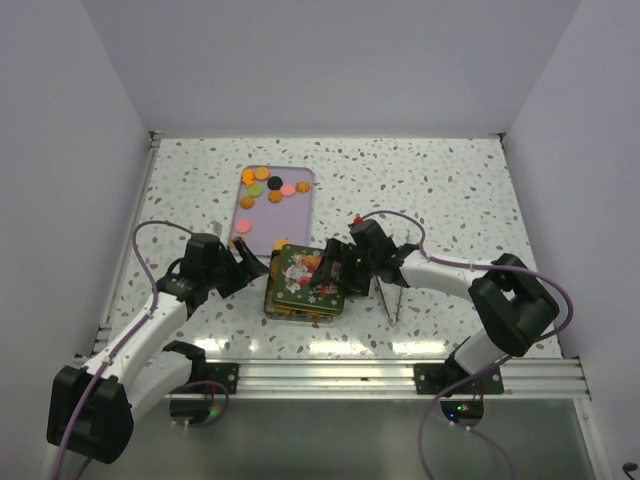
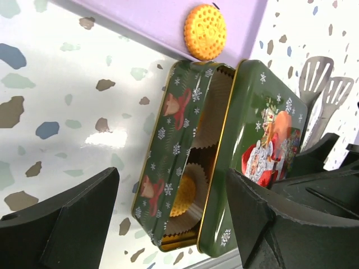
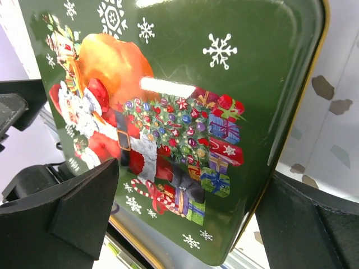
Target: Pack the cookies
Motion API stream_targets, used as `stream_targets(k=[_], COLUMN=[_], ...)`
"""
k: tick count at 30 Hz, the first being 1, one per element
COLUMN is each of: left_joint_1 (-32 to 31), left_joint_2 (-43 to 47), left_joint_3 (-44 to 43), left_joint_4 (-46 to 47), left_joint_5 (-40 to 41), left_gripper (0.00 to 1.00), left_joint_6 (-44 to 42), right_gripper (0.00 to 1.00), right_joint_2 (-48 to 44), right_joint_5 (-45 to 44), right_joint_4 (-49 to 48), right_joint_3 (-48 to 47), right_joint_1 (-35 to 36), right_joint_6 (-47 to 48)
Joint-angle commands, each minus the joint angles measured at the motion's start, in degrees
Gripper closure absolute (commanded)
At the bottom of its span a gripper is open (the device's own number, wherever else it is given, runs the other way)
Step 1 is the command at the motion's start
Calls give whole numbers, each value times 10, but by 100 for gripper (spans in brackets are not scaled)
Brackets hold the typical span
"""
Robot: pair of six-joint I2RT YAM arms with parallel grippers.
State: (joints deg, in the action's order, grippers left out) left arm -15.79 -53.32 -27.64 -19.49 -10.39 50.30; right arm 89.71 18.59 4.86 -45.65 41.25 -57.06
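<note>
Green tin (image 2: 168, 140) with snowflakes sits on the speckled table (image 1: 450, 190), between the two arms. Its lid (image 3: 185, 73), the one with Santa on it, lies on top but off to the right arm's side. That leaves a strip of the tin open on the left arm's side. In the gap you can see paper cups (image 2: 208, 120), and one orange cookie (image 2: 183, 196) lies in a cup already.

Most of the cookies (image 1: 268, 187) are on the purple tray (image 1: 292, 222). The tray is behind the tin, farther from the arms and a bit to the left. One round orange cookie (image 2: 205, 32) sits on the tray's near edge, just beside the far end of the tin.

The left jaws are wide apart and hold nothing. They are low, just beside the tin's left side, pointing at it. The right jaws are spread wide too and hang over the lid with nothing gripped.

The tin's long side runs away from the arms, toward the tray. So the cookies lie ahead of both jaws, past the tin. The left arm (image 1: 150, 320) looks nearer to the tray and to the open strip, so I think it is the better one to fetch the next cookie. The gap is thin, so a cookie might land on the lid instead.
</note>
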Motion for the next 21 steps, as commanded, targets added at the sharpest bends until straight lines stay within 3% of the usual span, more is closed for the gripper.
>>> stream_targets(k=[1,12,21], left_joint_1=[5,10,10], left_joint_2=[15,-6,-25], left_joint_3=[-19,64,75], left_joint_4=[-6,210,223], left_joint_5=[27,-105,-122], left_gripper=[18,14,14], left_joint_6=[-17,7,-14], right_gripper=[1,2,1], right_joint_2=[-8,4,35], right_joint_5=[-15,-24,-23], right_joint_4=[27,81,96], right_joint_3=[-25,-75,-108], right_joint_1=[2,15,41], right_joint_6=[19,51,59])
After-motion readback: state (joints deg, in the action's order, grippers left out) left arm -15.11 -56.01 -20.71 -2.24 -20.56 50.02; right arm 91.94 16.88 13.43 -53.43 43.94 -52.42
